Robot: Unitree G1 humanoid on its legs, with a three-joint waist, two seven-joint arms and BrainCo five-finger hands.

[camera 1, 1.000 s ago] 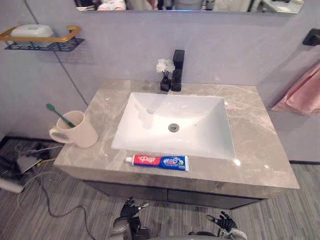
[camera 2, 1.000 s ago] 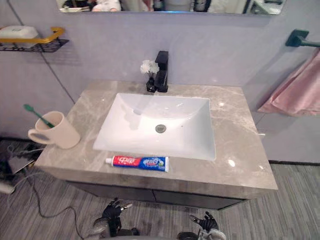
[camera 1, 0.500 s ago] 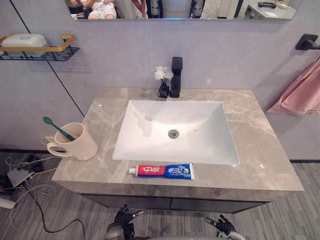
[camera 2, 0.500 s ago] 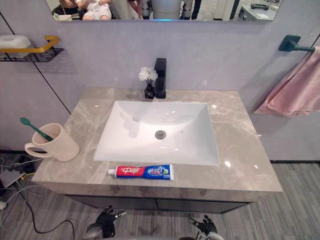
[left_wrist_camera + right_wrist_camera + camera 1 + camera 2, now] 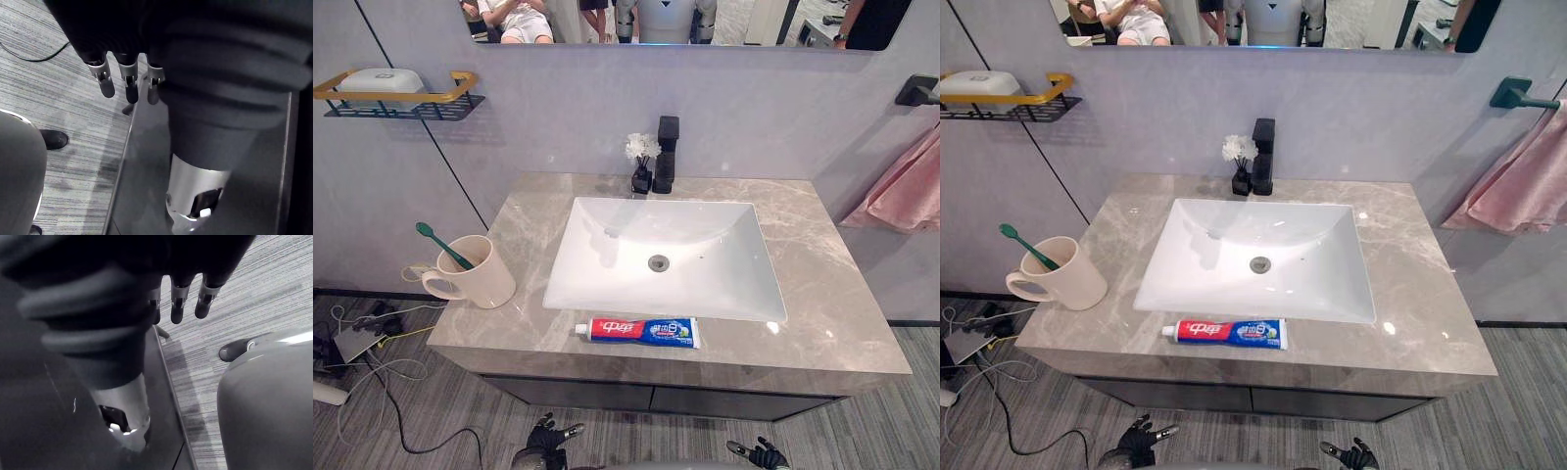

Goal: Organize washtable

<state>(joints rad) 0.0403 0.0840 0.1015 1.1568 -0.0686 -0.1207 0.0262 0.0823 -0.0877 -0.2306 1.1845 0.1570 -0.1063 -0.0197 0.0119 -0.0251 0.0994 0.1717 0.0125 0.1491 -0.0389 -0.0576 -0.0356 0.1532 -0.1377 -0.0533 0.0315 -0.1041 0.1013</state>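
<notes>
- Marble washtable top (image 5: 822, 284): spans the middle of the head views, grey with pale veins, set against a grey wall.
- White rectangular basin (image 5: 607, 245): sits sunk into the top, nearer the back wall, with a round drain (image 5: 658, 262) at its centre.
- Mirror (image 5: 744, 22): runs along the wall above the washtable.
- Pink towel (image 5: 906, 191): hangs on the wall to the right, under a dark bracket (image 5: 915, 93).
- Black wire shelf with a yellow rail (image 5: 401, 103): hangs on the wall at upper left and carries a white soap bar (image 5: 382, 83).
- Cream mug (image 5: 480, 274): stands upright at the left edge of the top, handle turned outward, well apart from the basin.
- Red, white and blue toothpaste tube (image 5: 638, 332): lies flat along the front strip of the top, just beside the basin's front rim, cap end to the left.
- Black faucet (image 5: 667, 152): stands upright behind the basin, at the middle of its back rim.
- Small dark vase of white flowers (image 5: 641, 162): stands just left of the faucet, close beside it.
- Green toothbrush (image 5: 440, 243): leans in the mug, head up and tilted left.
- Left hand (image 5: 546, 441): hangs low below the front of the washtable, over the striped floor, fingers (image 5: 127, 83) straight and loose, holding nothing.
- Right hand (image 5: 762, 455): hangs low on the other side, fingers (image 5: 178, 303) likewise straight and empty.
</notes>
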